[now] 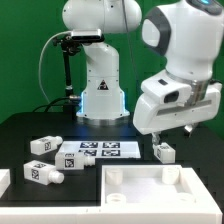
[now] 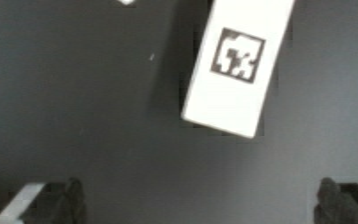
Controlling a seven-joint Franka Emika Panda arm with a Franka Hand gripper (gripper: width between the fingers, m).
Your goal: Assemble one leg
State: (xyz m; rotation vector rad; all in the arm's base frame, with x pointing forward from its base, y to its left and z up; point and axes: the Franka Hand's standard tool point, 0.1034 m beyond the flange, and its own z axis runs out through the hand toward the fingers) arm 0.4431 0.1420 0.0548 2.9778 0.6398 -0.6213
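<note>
Leg (image 1: 164, 151): short, chunky white plastic post with square-edged, tag-printed faces

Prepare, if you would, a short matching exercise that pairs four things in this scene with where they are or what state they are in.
Things:
1. marker board
2. large white panel
3. leg nearest the claw
4. claw

Places or states:
A. open and holding nothing
B. on the table at the exterior view's right
C. lying flat in front of the robot's base
D. along the exterior view's bottom edge, nearest the camera

Pairs: 1-C, 2-D, 3-B, 4-A.
</note>
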